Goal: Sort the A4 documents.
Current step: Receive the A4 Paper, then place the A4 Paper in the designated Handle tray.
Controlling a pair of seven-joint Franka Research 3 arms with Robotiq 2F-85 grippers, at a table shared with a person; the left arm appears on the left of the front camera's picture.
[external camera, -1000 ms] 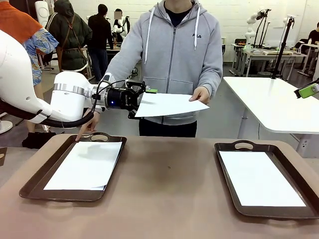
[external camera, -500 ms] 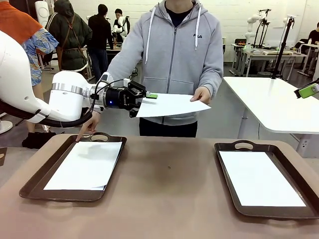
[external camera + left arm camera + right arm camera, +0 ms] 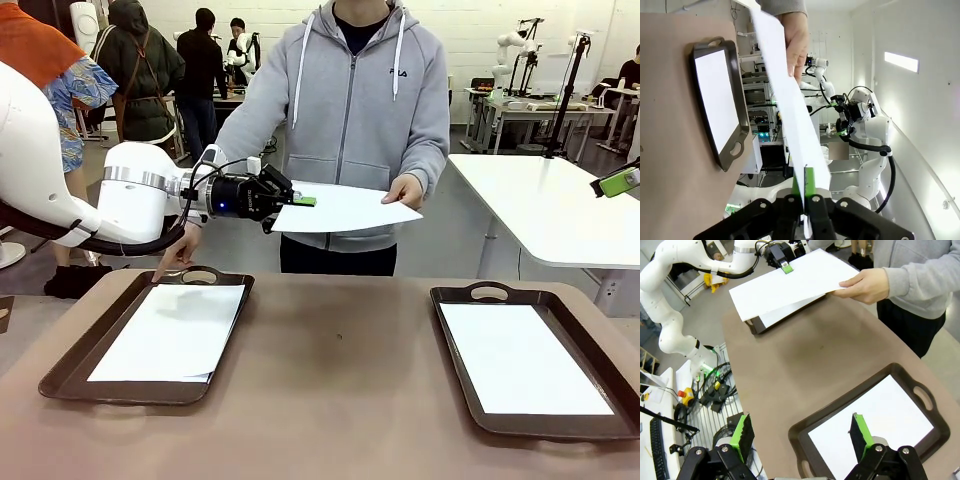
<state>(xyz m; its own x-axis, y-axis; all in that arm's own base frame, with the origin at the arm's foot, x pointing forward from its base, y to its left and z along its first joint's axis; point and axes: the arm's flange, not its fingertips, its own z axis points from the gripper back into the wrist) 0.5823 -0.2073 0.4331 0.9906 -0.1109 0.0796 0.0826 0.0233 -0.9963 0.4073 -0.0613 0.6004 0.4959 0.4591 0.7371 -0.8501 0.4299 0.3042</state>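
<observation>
Front view: both trays (image 3: 62, 375) hold A4 documents (image 3: 170, 332).

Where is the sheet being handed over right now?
In the front view the sheet is in mid-air above the table's far edge, pinched at its left end by the left hand, its right end in the person's hand.

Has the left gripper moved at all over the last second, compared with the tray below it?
No. The left gripper has stayed still relative to the left tray and closed on the held sheet.
</observation>
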